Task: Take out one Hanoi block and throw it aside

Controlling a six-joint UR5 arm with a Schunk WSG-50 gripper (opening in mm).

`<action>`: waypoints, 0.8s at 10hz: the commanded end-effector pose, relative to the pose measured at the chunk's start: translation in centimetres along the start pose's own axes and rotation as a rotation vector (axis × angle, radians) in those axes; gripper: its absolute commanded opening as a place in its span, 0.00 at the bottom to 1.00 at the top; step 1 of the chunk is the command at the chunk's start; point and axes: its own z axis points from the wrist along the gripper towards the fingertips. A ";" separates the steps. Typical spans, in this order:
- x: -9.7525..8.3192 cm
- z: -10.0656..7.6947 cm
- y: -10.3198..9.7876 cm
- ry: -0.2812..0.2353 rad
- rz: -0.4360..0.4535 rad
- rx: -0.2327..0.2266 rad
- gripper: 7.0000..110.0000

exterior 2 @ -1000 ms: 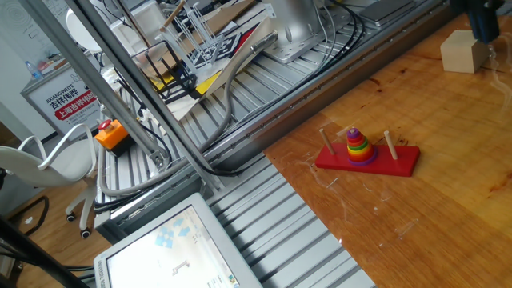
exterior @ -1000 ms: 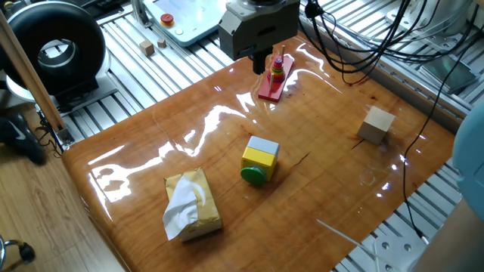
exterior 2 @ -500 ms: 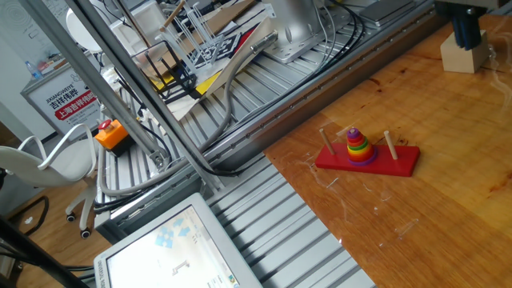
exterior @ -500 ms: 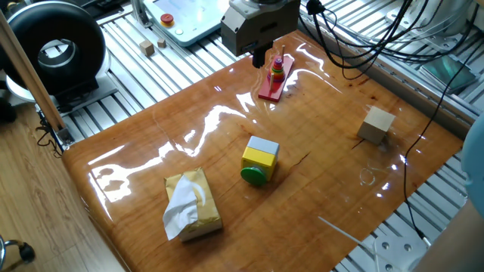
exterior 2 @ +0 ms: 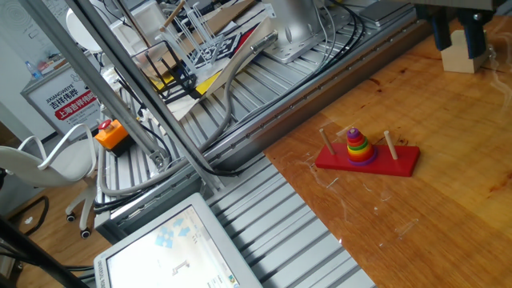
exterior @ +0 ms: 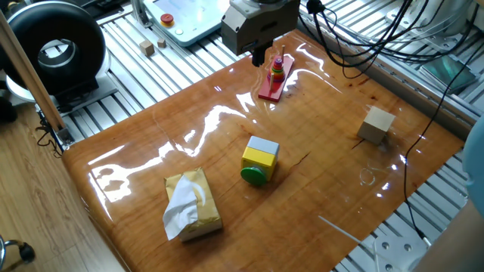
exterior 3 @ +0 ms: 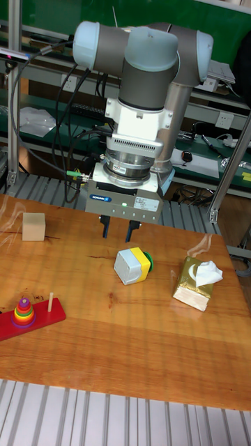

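Note:
The Hanoi tower [exterior 2: 359, 147] is a stack of coloured rings on the middle peg of a red base [exterior 2: 400, 162], with a bare peg on either side. Purple shows both at the stack's top and at its bottom edge, so I cannot single out the Hanoi block. The same tower [exterior: 278, 69] sits at the table's far end and appears again as the tower [exterior 3: 24, 311] at the left. My gripper [exterior 2: 456, 36] hangs open and empty, well above the table and off to one side of the tower. The gripper [exterior: 259, 57] and the gripper [exterior 3: 118, 228] show the same open fingers.
A pale wooden cube [exterior: 376, 125] stands near the right edge. A yellow and blue cube with a green disc [exterior: 259, 160] sits mid-table, and a tissue pack [exterior: 192, 204] lies toward the front left. Cables [exterior: 363, 38] hang behind the tower.
In the other fixed view my gripper has slid left from the frame's right edge, now with both fingers in view in front of the wooden cube. The tower and the other objects stay put.

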 end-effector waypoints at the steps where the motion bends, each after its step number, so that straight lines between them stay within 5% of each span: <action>1: -0.6 -0.5 -0.7 -0.024 -0.041 -0.007 0.36; 4: -0.8 -0.6 -1.7 -0.026 -0.106 0.036 0.36; 8: -0.1 -1.2 1.4 0.020 -0.038 -0.051 0.36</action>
